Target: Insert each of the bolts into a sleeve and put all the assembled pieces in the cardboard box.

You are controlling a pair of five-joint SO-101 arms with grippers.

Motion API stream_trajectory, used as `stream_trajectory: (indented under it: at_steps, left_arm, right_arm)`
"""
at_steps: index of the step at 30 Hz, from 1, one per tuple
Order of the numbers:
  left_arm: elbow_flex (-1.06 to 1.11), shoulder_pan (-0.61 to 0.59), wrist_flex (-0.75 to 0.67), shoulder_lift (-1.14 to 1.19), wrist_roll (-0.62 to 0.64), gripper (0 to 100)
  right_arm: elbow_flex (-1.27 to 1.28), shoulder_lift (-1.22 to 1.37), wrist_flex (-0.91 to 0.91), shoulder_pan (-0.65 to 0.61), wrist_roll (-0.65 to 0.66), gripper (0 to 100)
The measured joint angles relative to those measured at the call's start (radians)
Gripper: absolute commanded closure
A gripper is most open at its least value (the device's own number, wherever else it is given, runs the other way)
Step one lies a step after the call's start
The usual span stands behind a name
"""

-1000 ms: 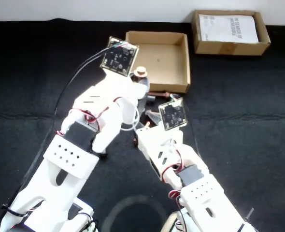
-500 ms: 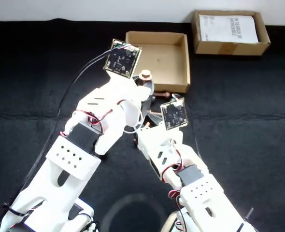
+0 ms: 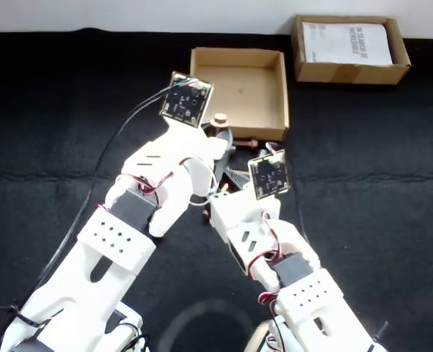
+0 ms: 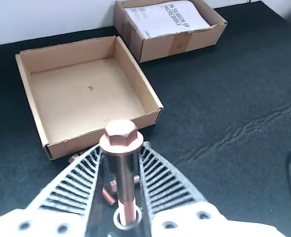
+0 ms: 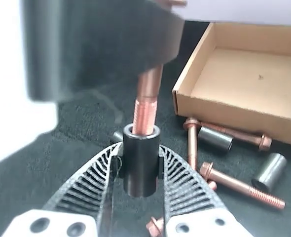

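Note:
My left gripper point(image 4: 122, 170) is shut on a copper bolt point(image 4: 121, 163), held upright with its hex head point(image 3: 219, 120) up. Directly below, my right gripper point(image 5: 140, 165) is shut on a dark sleeve point(image 5: 141, 159), also upright. The bolt's threaded tip point(image 5: 145, 117) sits in the sleeve's mouth. The two grippers meet just in front of the open cardboard box point(image 3: 274, 126), whose floor point(image 4: 86, 96) is bare. Loose bolts point(image 5: 241, 183) and two loose sleeves point(image 5: 215, 139) lie on the mat beside the box's near wall point(image 5: 234, 116).
A second cardboard box point(image 3: 348, 70) with a printed sheet inside stands at the far right of the table. The black mat point(image 3: 378, 205) spreads wide to the right and to the left point(image 3: 40, 132) of the arms.
The left arm lowered its bolt slightly toward the sleeve held by the right gripper. The right arm shifted only a little.

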Motion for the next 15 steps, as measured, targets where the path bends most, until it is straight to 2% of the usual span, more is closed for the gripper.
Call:
stream_trajectory:
  at_steps: [8,15]
  left_arm:
    - [0.0,0.0,0.012,0.0,0.002,99]
    - [0.0,0.02,0.181,-0.009,0.002,99]
  right_arm:
    - [0.0,-0.009,0.014,0.0,0.0,99.2]
    - [0.0,-0.012,0.015,0.009,0.0,99.2]
